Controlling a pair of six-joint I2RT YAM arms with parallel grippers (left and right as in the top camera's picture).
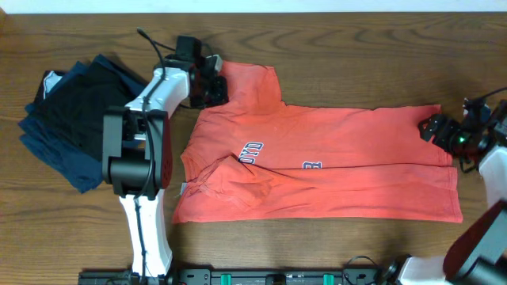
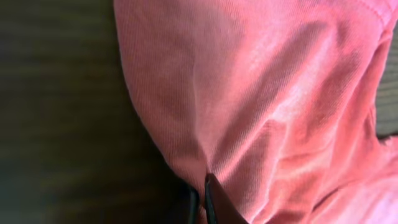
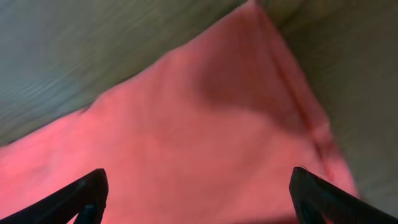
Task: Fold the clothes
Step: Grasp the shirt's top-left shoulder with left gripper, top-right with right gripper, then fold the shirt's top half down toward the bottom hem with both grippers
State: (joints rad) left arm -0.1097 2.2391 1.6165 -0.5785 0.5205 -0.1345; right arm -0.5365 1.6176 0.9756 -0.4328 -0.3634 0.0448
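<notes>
The clothes are a coral-red T-shirt (image 1: 333,158) lying across the middle of the table, lettering partly showing, with its lower left part folded over and rumpled. My left gripper (image 1: 212,85) sits at the shirt's upper left sleeve. In the left wrist view the gripper (image 2: 202,200) is shut, with a pinch of red fabric (image 2: 261,93) caught between its jaws. My right gripper (image 1: 434,128) is at the shirt's upper right corner. In the right wrist view the gripper (image 3: 199,196) stands open, its dark fingertips (image 3: 87,193) wide apart above the cloth's corner (image 3: 205,124), gripping nothing.
A pile of folded navy-blue and black garments (image 1: 71,119) lies at the left, beside the left arm's white base link (image 1: 146,229). Bare wooden table (image 1: 356,47) shows behind and in front of the shirt.
</notes>
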